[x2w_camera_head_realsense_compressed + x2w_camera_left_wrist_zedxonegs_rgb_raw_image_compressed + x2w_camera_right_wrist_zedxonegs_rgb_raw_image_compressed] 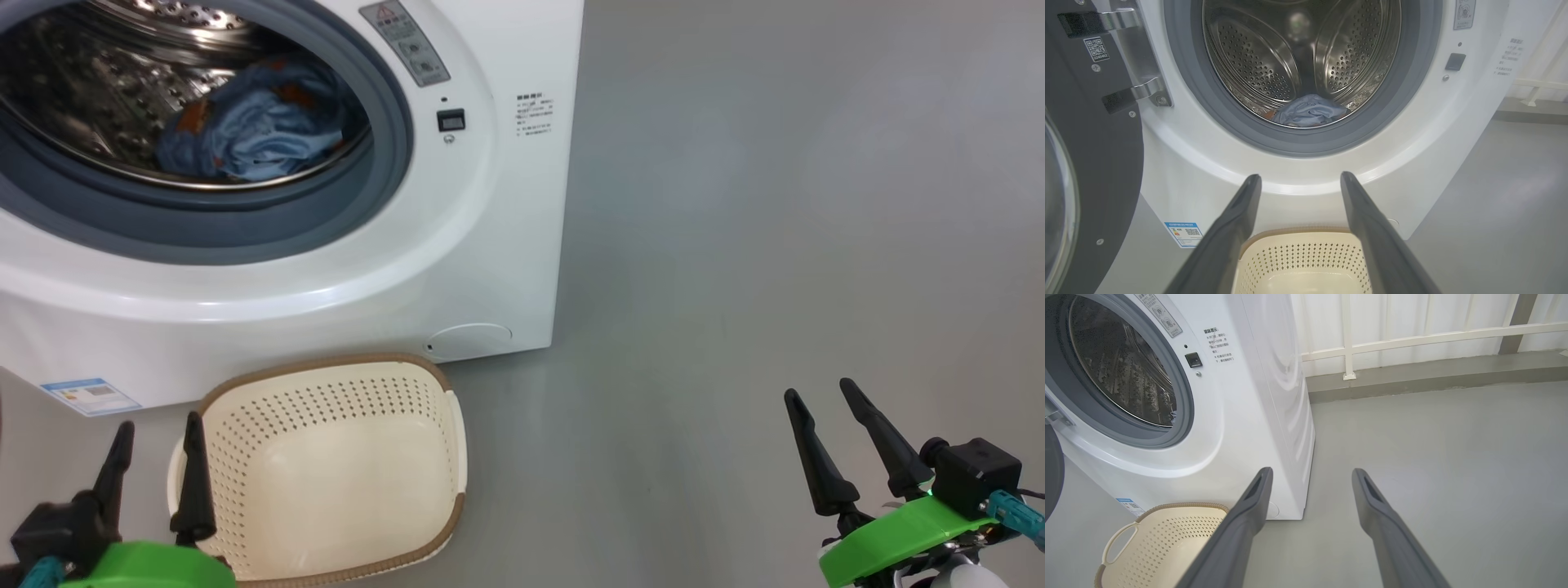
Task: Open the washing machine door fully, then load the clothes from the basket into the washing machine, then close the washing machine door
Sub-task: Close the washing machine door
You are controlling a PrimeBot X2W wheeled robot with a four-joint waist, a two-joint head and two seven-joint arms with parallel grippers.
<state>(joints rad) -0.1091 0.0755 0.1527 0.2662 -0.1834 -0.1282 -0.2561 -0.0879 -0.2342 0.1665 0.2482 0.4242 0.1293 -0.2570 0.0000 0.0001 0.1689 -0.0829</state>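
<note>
Soft, even indoor light lit every view, and shadows were faint. A pale sheen lay on the washing machine (457,245) front. The wrist views bowed at their edges.

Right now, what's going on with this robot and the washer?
It is a laundry-loading job, nearly finished. The washing machine door stands open, the clothes lie in the drum, and the basket in front is empty. The left gripper and right gripper are open, holding nothing. Only closing the door remains.
</note>
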